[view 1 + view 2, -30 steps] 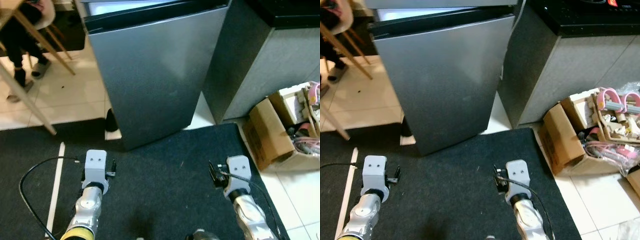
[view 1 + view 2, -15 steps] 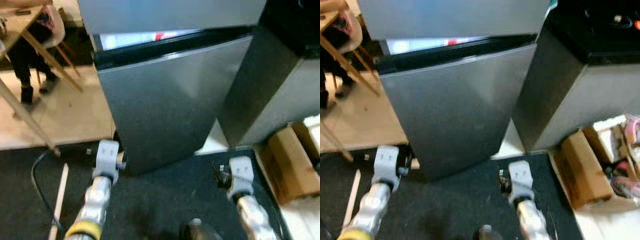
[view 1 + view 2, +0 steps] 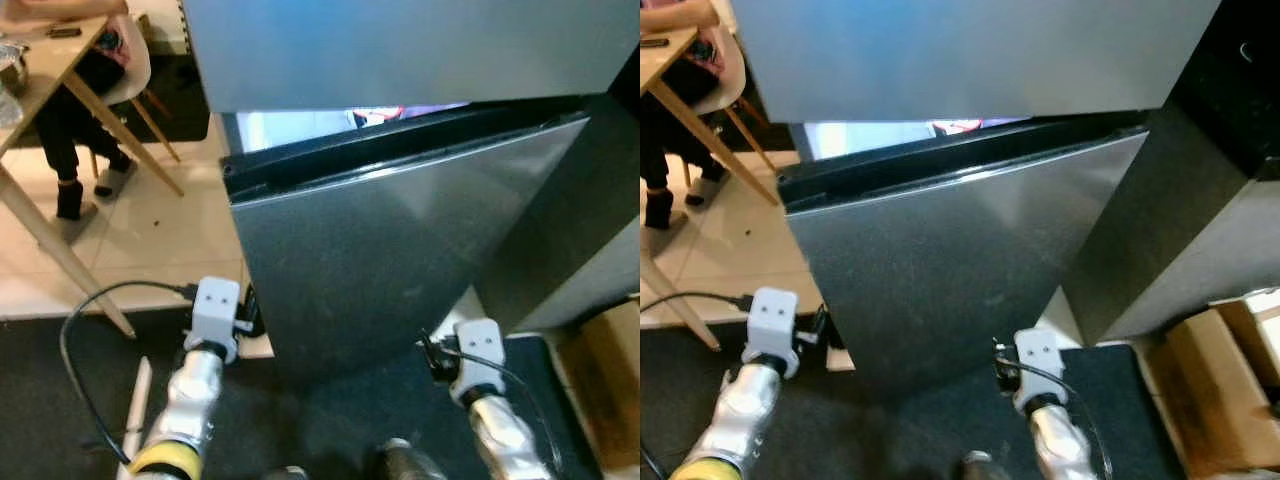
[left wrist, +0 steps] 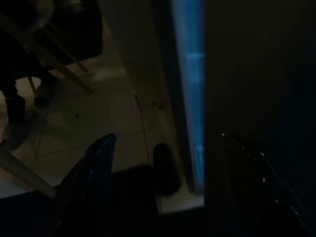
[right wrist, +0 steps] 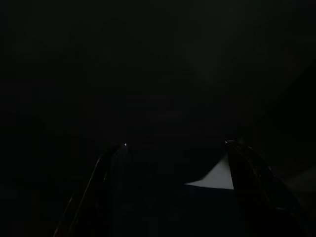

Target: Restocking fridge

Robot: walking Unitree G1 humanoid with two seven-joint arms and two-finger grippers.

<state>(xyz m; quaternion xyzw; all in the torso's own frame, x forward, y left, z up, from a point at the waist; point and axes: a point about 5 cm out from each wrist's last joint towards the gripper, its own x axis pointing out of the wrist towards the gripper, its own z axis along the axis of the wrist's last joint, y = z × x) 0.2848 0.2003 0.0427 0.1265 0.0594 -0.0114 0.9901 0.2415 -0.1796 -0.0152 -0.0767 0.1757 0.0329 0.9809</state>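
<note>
Fridge of grey steel stands straight ahead, its lower door ajar and a strip of lit interior showing above the door's top edge. Both arms hang low over the dark mat before it. The left gripper, fingers spread apart and holding nothing, points at the lit gap along the door's edge, near the fridge's lower left corner. The right gripper, fingers likewise apart and empty, faces the dark door front. At left, a person sits at a wooden table on pale tiles. A cardboard box sits on the floor at right, beside a dark cabinet.
</note>
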